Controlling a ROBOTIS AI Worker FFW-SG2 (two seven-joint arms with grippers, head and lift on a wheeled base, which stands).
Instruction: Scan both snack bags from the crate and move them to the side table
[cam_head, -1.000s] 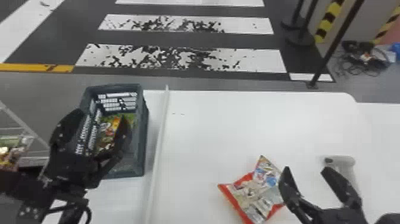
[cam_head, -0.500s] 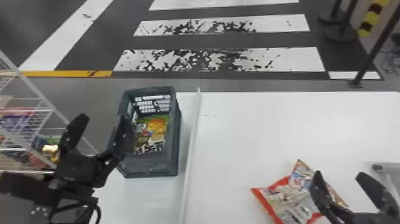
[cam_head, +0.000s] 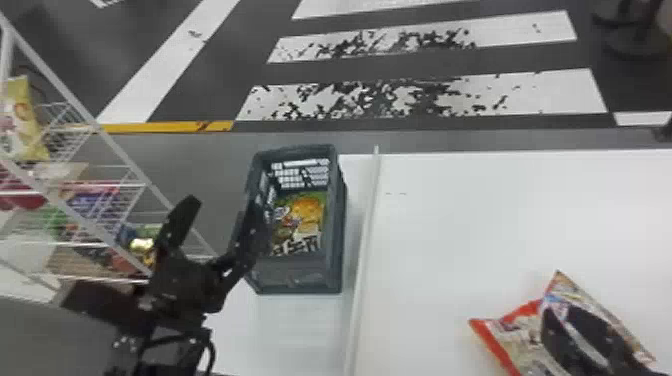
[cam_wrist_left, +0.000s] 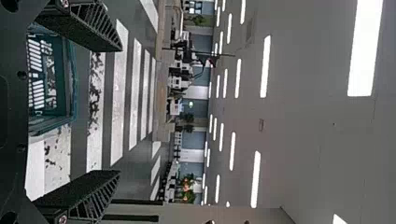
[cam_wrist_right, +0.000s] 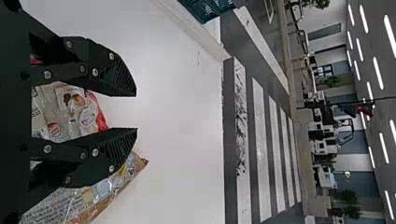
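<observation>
A dark floor with worn white stripes spreads beyond the white surface. To the left of the surface stands a white wire rack holding colourful packets. The dark grey crate stands upright at the surface's far left corner, left of a raised white strip that runs from the far edge toward the near side.

The left gripper is just beside the crate's left wall, its jaws spread wide with nothing between them; whether one touches the wall I cannot tell. The right gripper is over the near part of the surface, right of the strip. In its wrist view, the right gripper's jaws are closing, with part of a bag showing in the gap.

That red and silver snack bag lies on the surface, well apart from the crate. The other snack bag, yellow, orange and green, lies inside the crate, its printed face up.
</observation>
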